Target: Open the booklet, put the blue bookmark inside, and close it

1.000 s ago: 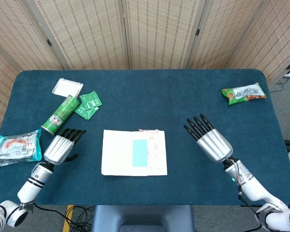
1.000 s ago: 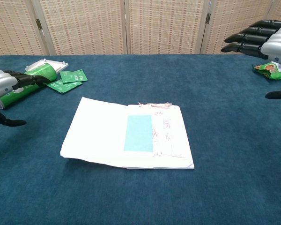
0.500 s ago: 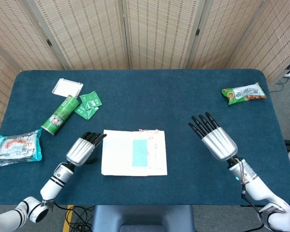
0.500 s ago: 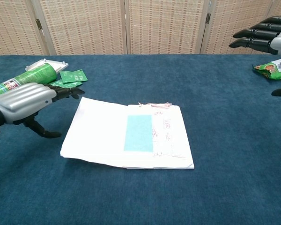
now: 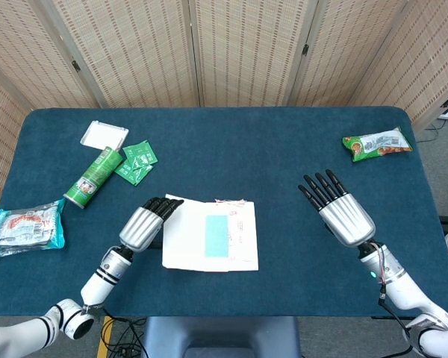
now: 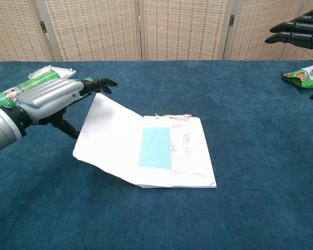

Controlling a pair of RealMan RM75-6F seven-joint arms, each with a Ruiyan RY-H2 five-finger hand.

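Left hand (image 5: 143, 226) sits at the left edge of the booklet (image 5: 211, 233), fingers (image 6: 96, 84) stretched toward the raised left cover; whether it pinches the sheet or only props it cannot be told from either view. That cover is tilted up off the table (image 5: 284, 149), its outer edge lifted, hinge line running front to back down the booklet's middle.

Right hand (image 5: 342, 212) hovers well to the right of the booklet, fingers spread, holding nothing.

Blue bookmark (image 5: 216, 235) lies flat on the open page, just right of the hinge, long axis front to back, parallel to the spine. Red thread shows at the booklet's far edge.

Left of the booklet, beyond the left hand: a green can (image 5: 95, 177) on its side, green sachets (image 5: 137, 162) touching it, a white lid (image 5: 104, 135) further back. A red-and-white packet (image 5: 26, 226) lies at the table's left edge. A green snack bag (image 5: 376, 143) lies far right, near the back corner.

Bare cloth surrounds the booklet in front, behind and to its right.
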